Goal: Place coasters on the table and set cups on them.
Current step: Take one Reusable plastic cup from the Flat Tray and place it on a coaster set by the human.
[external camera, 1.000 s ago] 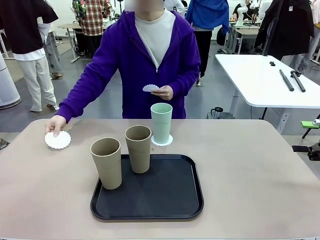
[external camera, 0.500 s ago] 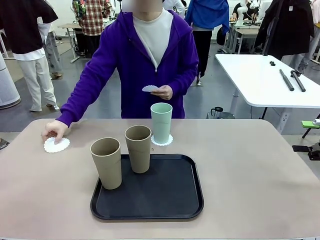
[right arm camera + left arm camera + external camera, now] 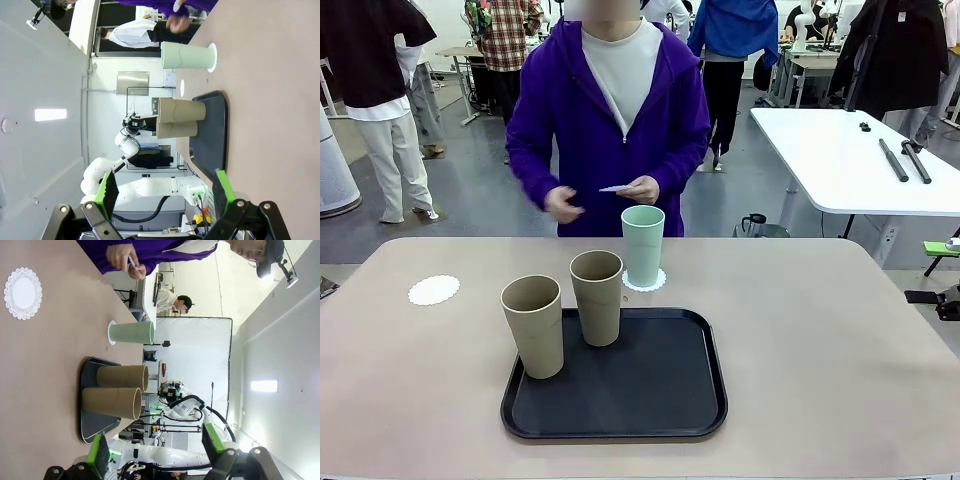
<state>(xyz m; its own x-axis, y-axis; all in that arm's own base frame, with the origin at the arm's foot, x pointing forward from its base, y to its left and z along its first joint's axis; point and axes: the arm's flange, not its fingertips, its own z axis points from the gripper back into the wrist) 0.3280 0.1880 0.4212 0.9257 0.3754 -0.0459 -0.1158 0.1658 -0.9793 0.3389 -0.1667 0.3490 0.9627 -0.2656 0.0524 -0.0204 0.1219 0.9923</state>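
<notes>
One white coaster (image 3: 433,290) lies flat at the far left of the beige table (image 3: 840,340), also seen in the left wrist view (image 3: 22,293). The mint cup (image 3: 642,246) stands upright on a second coaster (image 3: 644,281) just behind the black tray (image 3: 620,395). Two beige cups (image 3: 533,326) (image 3: 596,298) stand on the tray's left half. The person holds another coaster (image 3: 617,187) in one hand at chest height. My left gripper (image 3: 155,447) is open and holds nothing, far from the cups. My right gripper (image 3: 165,192) is open too, with the mint cup (image 3: 187,55) far ahead.
A white table (image 3: 860,160) with dark rods stands behind at the right. Other people stand farther back. Bare tabletop stretches to the right of the tray and along the front edge.
The person's hand let go of the left coaster and drew back toward the chest. That coaster now lies alone on the table. Cups and tray have not moved.
</notes>
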